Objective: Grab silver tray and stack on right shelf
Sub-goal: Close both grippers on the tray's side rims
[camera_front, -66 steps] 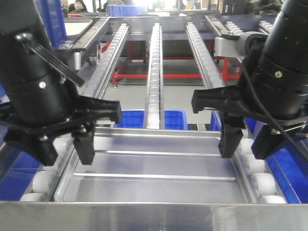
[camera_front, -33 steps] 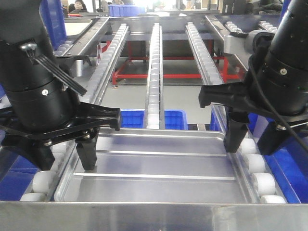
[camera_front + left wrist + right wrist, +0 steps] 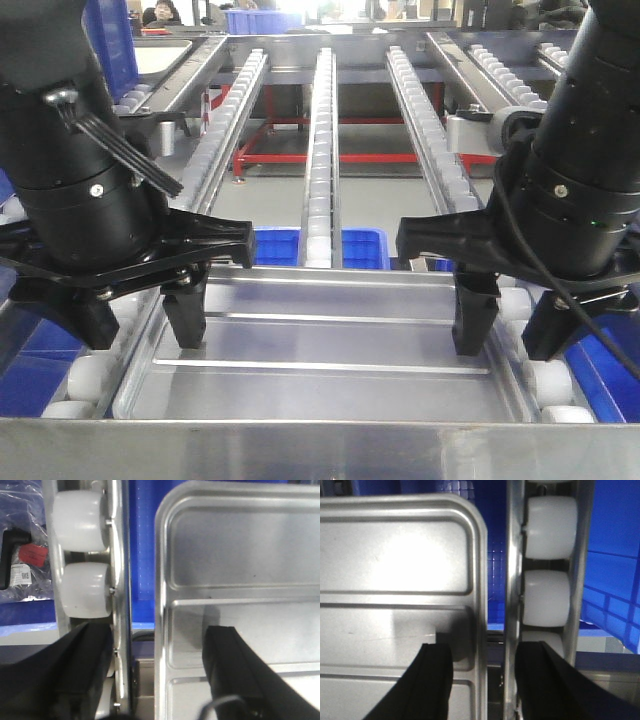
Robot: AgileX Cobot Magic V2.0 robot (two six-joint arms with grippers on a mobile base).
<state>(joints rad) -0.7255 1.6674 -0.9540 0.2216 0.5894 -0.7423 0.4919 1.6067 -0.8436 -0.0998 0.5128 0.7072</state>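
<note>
Your tray (image 3: 320, 345) lies flat on the shelf (image 3: 320, 450), just behind the shiny front lip. Its two ridges run from side to side, and its short sides sit beside the outer rails of white rollers (image 3: 80, 587).

Your left end effector (image 3: 137, 320) is spread wide over the tray's left rim, with one finger inside above the floor and the other outside over the rollers. The wrist view shows a clear gap on both sides of the rim.

Your right end effector (image 3: 512, 328) straddles the right rim the same way, wide and gripping nothing.

A blue crate (image 3: 365, 245) shows below the rails, beyond the tray's far edge.
</note>
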